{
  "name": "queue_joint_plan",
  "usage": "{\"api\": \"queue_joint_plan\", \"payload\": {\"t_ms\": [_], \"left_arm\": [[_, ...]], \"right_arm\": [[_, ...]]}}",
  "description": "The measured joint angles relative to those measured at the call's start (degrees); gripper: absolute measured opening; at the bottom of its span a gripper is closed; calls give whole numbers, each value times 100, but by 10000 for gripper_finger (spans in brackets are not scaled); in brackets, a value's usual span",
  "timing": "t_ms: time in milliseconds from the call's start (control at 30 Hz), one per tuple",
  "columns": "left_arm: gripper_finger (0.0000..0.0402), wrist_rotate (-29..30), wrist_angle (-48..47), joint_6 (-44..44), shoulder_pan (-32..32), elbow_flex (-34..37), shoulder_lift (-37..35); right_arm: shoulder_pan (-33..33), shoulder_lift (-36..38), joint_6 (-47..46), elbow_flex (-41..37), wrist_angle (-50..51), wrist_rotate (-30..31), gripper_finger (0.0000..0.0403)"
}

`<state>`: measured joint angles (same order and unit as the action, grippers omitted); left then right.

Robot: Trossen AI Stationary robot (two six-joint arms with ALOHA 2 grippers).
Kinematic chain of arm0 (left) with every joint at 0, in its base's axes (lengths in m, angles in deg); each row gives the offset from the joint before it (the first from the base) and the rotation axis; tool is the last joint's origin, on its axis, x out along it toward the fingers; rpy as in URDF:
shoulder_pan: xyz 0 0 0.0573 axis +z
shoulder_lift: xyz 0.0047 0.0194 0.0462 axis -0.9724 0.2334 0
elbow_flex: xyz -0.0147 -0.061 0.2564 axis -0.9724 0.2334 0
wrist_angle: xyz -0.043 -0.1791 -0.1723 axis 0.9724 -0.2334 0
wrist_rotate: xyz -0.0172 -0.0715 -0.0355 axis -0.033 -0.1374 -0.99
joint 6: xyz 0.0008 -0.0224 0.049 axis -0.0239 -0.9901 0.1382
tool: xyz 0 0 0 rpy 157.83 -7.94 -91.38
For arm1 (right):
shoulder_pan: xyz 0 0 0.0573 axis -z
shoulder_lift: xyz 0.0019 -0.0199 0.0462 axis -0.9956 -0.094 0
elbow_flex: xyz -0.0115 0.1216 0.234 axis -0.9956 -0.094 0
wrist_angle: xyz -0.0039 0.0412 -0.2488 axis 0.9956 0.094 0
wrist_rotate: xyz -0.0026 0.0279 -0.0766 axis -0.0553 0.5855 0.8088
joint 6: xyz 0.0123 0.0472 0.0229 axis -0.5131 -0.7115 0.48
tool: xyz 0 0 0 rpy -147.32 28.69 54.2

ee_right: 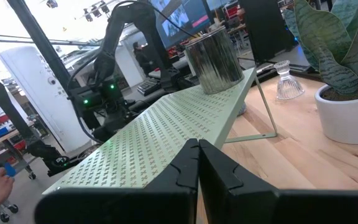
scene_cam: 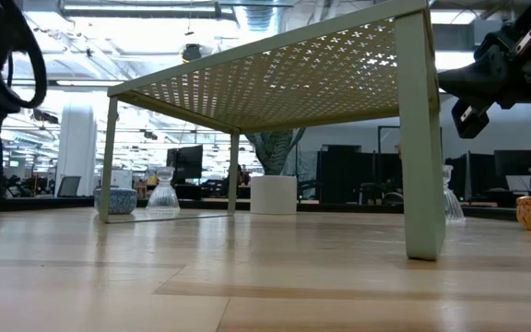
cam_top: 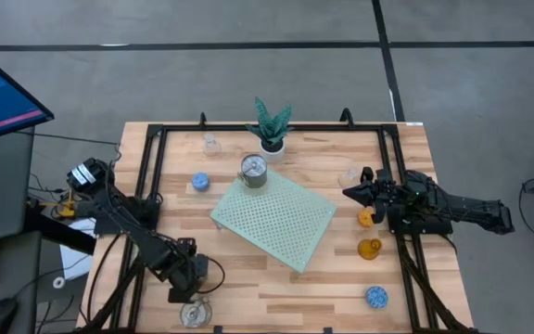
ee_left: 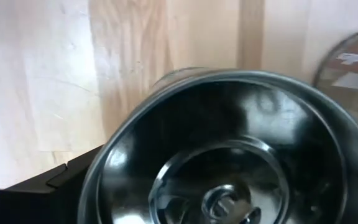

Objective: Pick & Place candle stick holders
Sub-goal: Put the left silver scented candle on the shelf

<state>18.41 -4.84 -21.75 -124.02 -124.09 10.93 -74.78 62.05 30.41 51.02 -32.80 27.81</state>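
A shiny silver holder point(cam_top: 195, 314) stands at the table's near edge on the left and fills the left wrist view point(ee_left: 229, 155), seen from above into its cup. My left gripper point(cam_top: 193, 289) is right over it. A second silver holder point(cam_top: 253, 172) stands on the far corner of the pale green mat point(cam_top: 276, 218). My right gripper point(cam_top: 350, 192) is shut and empty, held above the table's right side point(ee_right: 197, 152), next to a clear glass holder point(cam_top: 349, 178). The orange point(cam_top: 366, 218), amber point(cam_top: 370, 248) and blue point(cam_top: 376, 297) holders stand on the right.
A blue holder point(cam_top: 199, 182) and a clear glass holder point(cam_top: 211, 144) stand at the far left. The plant in its white pot point(cam_top: 272, 130) is at the far edge. The mat stands raised on legs point(scene_cam: 422, 184). A black frame point(cam_top: 156, 167) borders the table.
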Motion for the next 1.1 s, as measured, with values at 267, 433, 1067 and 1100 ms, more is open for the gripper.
{"api": "queue_joint_plan", "payload": {"t_ms": [267,433,1067,1100], "left_arm": [[400,206,41,-20,37,10,0],[400,260,88,-15,38,10,0],[400,328,142,711,67,160,0],[400,328,130,809,75,177,0]], "right_arm": [[2,0,1,1,0,0,0],[1,-1,0,2,0,0,0],[1,-1,1,2,0,0,0],[0,-2,0,2,-2,0,0]]}}
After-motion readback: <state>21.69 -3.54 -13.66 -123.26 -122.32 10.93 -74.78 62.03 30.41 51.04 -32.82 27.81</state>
